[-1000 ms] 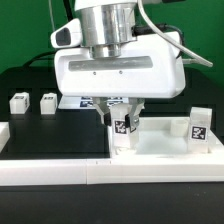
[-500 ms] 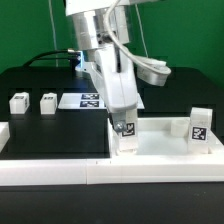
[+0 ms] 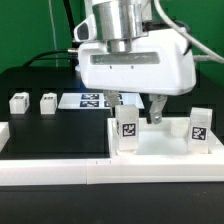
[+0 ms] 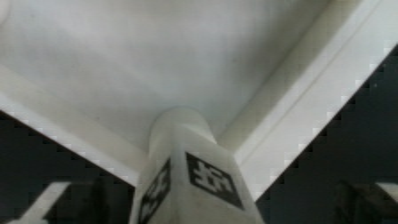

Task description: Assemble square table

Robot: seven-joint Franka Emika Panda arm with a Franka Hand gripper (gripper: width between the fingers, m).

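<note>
The square table top [image 3: 160, 146], a white tray with a raised rim, lies at the exterior view's right. One tagged leg [image 3: 127, 128] stands upright in its near-left corner, and it fills the wrist view as a white post [image 4: 192, 175] against the pale top [image 4: 160, 60]. A second leg [image 3: 198, 125] stands at the top's right side. Two more legs [image 3: 17, 101] [image 3: 47, 101] rest on the black mat at the left. My gripper [image 3: 136, 112] hangs just above the first leg, open, its fingers [image 4: 43, 205] spread clear of it.
The marker board [image 3: 90, 98] lies flat behind the gripper. A long white rail [image 3: 100, 172] runs along the front edge, and another white piece [image 3: 3, 135] sits at the far left. The black mat [image 3: 55, 130] spreads between them.
The jaws have opened and let go of the leg, which stays upright in the top's corner. The hand has turned round its axis.
</note>
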